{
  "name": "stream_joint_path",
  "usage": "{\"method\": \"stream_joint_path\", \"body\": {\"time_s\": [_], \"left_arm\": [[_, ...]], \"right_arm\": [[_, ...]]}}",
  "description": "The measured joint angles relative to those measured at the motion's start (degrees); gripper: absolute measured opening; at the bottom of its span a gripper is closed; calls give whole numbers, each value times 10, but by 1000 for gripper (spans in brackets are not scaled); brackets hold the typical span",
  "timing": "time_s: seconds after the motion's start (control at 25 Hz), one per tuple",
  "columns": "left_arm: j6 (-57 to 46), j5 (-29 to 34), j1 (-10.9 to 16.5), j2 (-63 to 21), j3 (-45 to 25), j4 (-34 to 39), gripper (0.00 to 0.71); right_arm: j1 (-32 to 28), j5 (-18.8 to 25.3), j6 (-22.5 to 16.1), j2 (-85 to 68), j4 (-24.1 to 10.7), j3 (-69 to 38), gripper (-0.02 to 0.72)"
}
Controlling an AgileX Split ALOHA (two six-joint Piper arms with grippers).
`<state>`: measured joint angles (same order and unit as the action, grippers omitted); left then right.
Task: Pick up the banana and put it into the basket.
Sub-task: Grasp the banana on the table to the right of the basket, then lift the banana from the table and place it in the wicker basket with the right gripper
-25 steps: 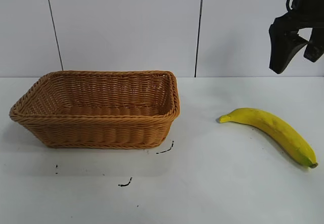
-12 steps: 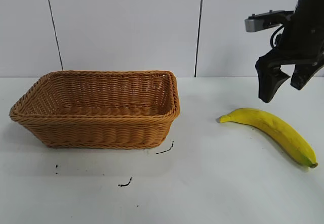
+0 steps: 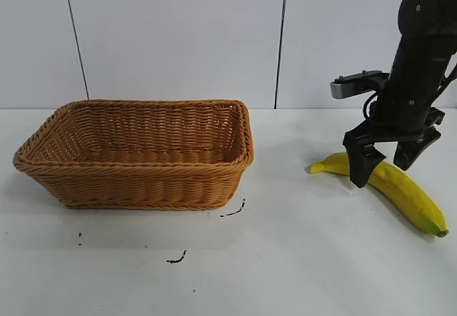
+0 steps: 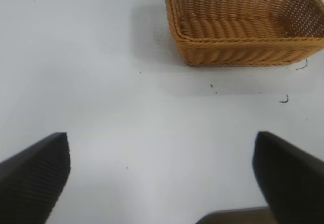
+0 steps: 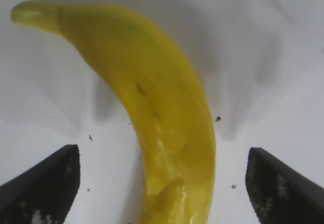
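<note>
The yellow banana lies on the white table at the right; it fills the right wrist view. My right gripper is open and low over the banana's stem half, one finger in front of it and one behind, with clear gaps both sides. The woven wicker basket stands empty at the left and also shows in the left wrist view. My left gripper is open and empty above bare table, away from the basket; it is out of the exterior view.
Small dark marks dot the white table in front of the basket. A white panelled wall stands behind.
My right gripper has come down from high at the upper right and slightly leftward, and now straddles the banana. Banana and basket have not moved.
</note>
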<state>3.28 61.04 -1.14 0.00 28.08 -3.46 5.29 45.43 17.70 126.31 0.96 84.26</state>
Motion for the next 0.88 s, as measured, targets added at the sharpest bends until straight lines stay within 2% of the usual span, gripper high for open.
{"method": "stream_joint_path", "body": {"time_s": [0.08, 0.16, 0.24, 0.32, 0.36, 0.6, 0.88], "left_arm": [[0, 0, 0, 0, 0, 0, 695], [0, 0, 0, 0, 0, 0, 695], [0, 0, 0, 0, 0, 0, 695], [0, 0, 0, 0, 0, 0, 695], [0, 0, 0, 0, 0, 0, 695], [0, 0, 0, 0, 0, 0, 695], [0, 0, 0, 0, 0, 0, 695]], "right_arm": [[0, -1, 0, 0, 0, 0, 630], [0, 0, 0, 0, 0, 0, 597], [0, 1, -1, 0, 0, 0, 490], [0, 3, -3, 0, -3, 0, 303], [0, 5, -4, 0, -5, 0, 325], [0, 12, -14, 0, -17, 3, 318], [0, 95, -16, -12, -18, 64, 318]]}}
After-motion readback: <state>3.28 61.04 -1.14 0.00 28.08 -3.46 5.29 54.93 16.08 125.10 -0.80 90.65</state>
